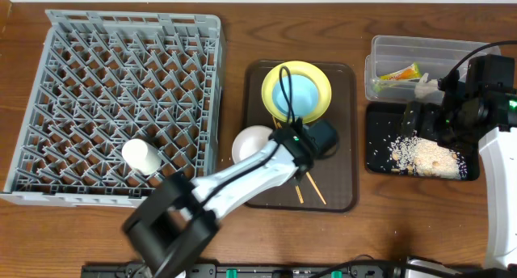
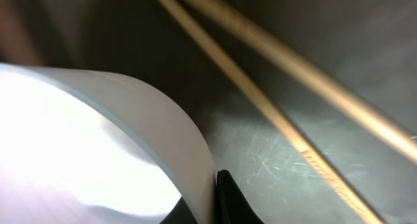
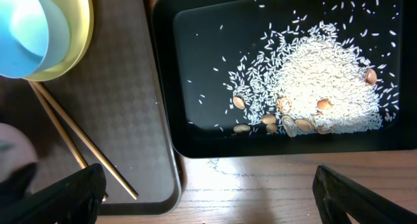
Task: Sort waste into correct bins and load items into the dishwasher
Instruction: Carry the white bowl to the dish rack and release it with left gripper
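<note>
My left gripper (image 1: 283,142) (image 2: 210,199) is shut on the rim of the pale pink bowl (image 1: 251,142) (image 2: 98,133), which is being lifted off the brown serving tray. The wooden chopsticks (image 1: 312,189) (image 2: 280,120) (image 3: 71,139) lie beside it. The light blue bowl (image 1: 294,96) (image 3: 26,22) sits in the yellow plate (image 1: 321,82) (image 3: 79,42). The white cup (image 1: 141,155) is in the grey dish rack (image 1: 121,35). My right gripper (image 1: 420,116) (image 3: 208,185) is open and empty above the black tray (image 1: 376,153) (image 3: 195,28), which holds rice scraps (image 1: 420,153) (image 3: 326,74).
The clear tub (image 1: 388,48) at the back right holds the green-and-orange wrapper (image 1: 397,74) and crumpled white paper (image 1: 424,86). The brown serving tray (image 1: 343,181) (image 3: 124,120) lies between the rack and the bins. Bare wooden table (image 3: 273,185) runs along the front.
</note>
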